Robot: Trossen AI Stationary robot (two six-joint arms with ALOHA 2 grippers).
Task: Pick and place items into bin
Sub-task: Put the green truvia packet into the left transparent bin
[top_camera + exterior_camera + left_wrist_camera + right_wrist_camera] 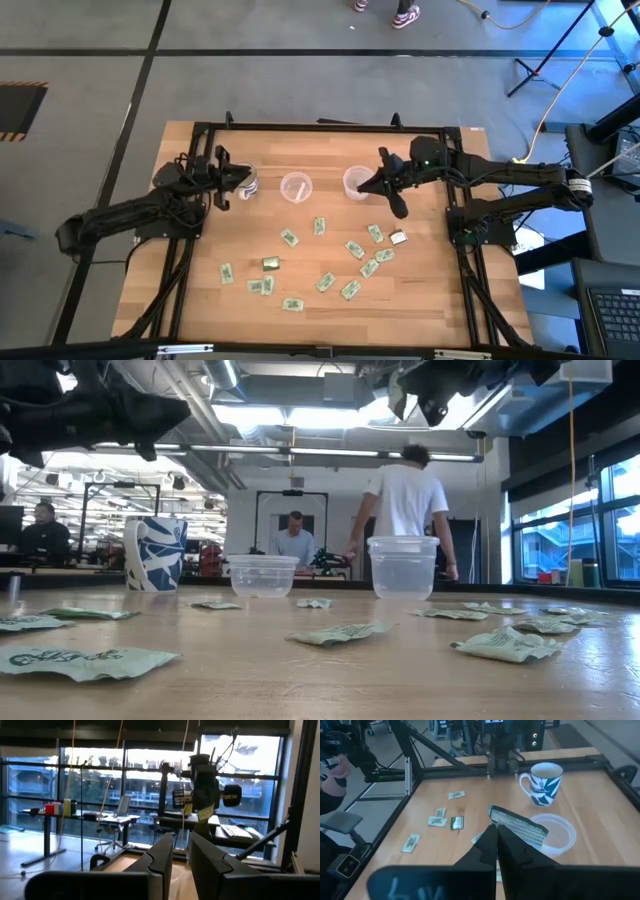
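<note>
**Right arm pinches one packet above the tubs; left arm moves by the mug**

The left gripper [228,180] hangs over the desk [200,300] with the blue-and-white mug [247,183] just ahead of its jaws. The left wrist view shows those jaws nearly pressed together, a narrow slit between them and nothing in it.

Further right stand two clear plastic tubs: the middle tub [295,187], then the right-hand tub [356,182]. The right gripper [496,836] is raised off the desk, and its jaws are pinched on one pale-green-and-white packet [519,827]. That held packet sticks out ahead of the jaw tips, tilted, with a clear tub [555,836] lying just beyond and below it and the mug farther off.

The remaining packets [350,290] lie flat and scattered on the desk, below and to the near side of both sets of jaws. Two olive-gold ones sit among them, one [270,263] toward the left and one [398,238] nearer the right arm.
</note>
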